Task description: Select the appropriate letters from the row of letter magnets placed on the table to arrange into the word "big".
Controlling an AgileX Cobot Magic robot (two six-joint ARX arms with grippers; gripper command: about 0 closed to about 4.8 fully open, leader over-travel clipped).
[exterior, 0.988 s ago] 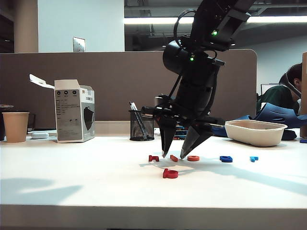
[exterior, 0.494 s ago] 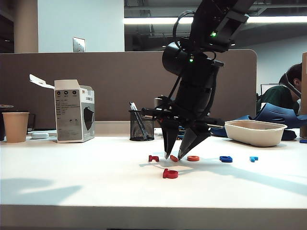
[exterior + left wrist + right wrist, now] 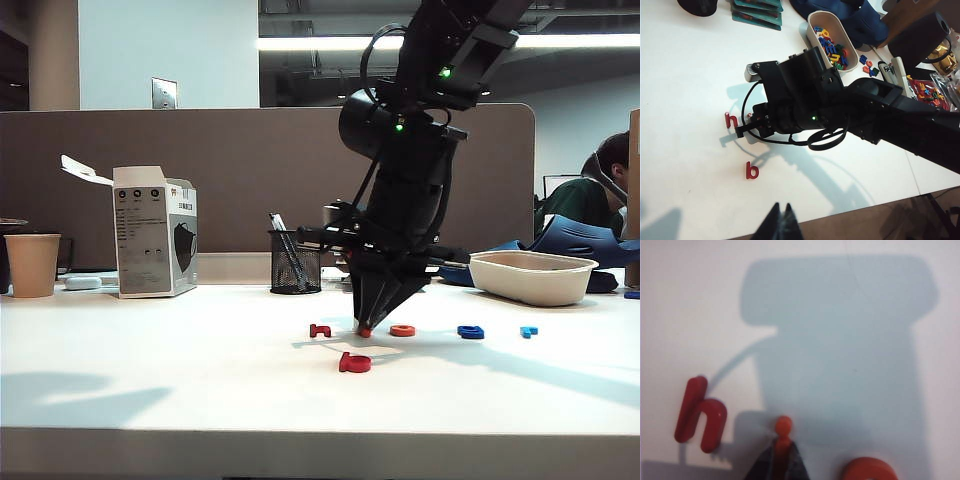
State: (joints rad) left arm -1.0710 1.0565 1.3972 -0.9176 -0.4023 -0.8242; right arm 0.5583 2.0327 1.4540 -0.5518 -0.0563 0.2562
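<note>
On the white table point(image 3: 150, 370) the row runs from a dark red "h" point(image 3: 320, 330) past the orange-red "i" point(image 3: 364, 331), an orange ring point(image 3: 403, 330) and the dark blue "g" point(image 3: 471, 332) to a light blue letter point(image 3: 529, 331). The red "b" point(image 3: 354, 362) lies alone in front of the row. My right gripper point(image 3: 366, 326) points down at the row, shut on the "i" point(image 3: 784, 426), whose stem sits between the fingertips of this gripper point(image 3: 783, 452) while the "i" still lies on the table. The "h" point(image 3: 700, 415) and the ring point(image 3: 870, 471) flank it. My left gripper point(image 3: 781, 206) hangs shut over the table's front edge, holding nothing, apart from the "b" point(image 3: 752, 171).
At the back stand a paper cup point(image 3: 32, 263), a white box point(image 3: 155, 240), a mesh pen holder point(image 3: 295, 262) and a pale bowl point(image 3: 533, 275). That bowl point(image 3: 810, 30) holds several spare letters. A person sits at the far right.
The right gripper's jaws have closed from wide apart onto the "i". The arm itself has stayed where it was, and no letter has shifted.
</note>
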